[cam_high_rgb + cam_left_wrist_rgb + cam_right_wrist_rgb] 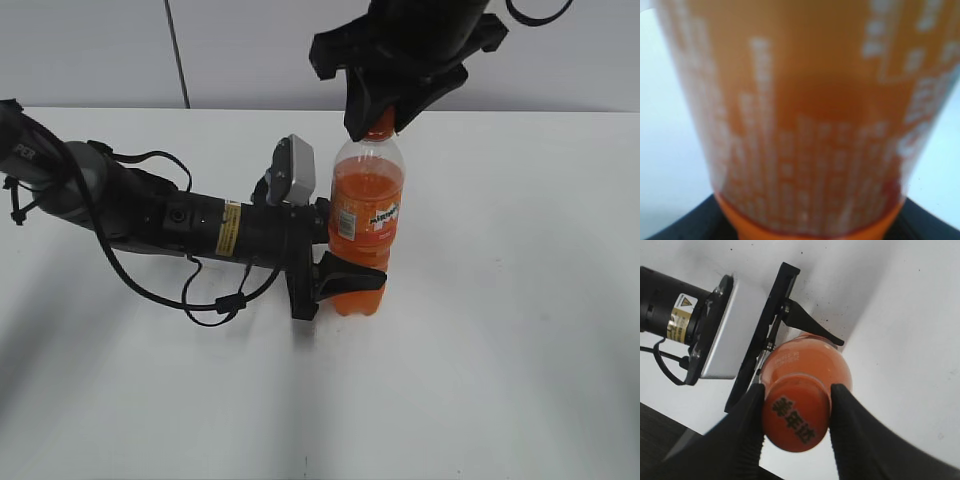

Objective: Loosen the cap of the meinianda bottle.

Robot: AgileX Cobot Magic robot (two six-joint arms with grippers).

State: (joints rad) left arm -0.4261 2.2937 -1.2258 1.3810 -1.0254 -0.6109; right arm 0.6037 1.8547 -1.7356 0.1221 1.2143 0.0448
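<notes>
A tall clear plastic soda bottle filled with orange liquid (366, 225) stands upright a little right of centre in the exterior view, on a plain white table (500, 350). The left gripper (345, 255), black, at the end of an arm lying across the left half of the frame, clamps the bottle's lower body from the left, one finger wrapping the front below the orange label. In the left wrist view the blurred orange label with white print fills nearly the whole frame, the bottle (805, 125) pressed right against the camera. The right gripper (380, 122) comes down from the top centre of the exterior view and covers the bottle's top. In the right wrist view, low in the frame, its two black ribbed fingers (742, 435) press against either side of the small round orange plastic screw cap (796, 417), which carries dark characters on top, so this gripper is closed on the cap.
</notes>
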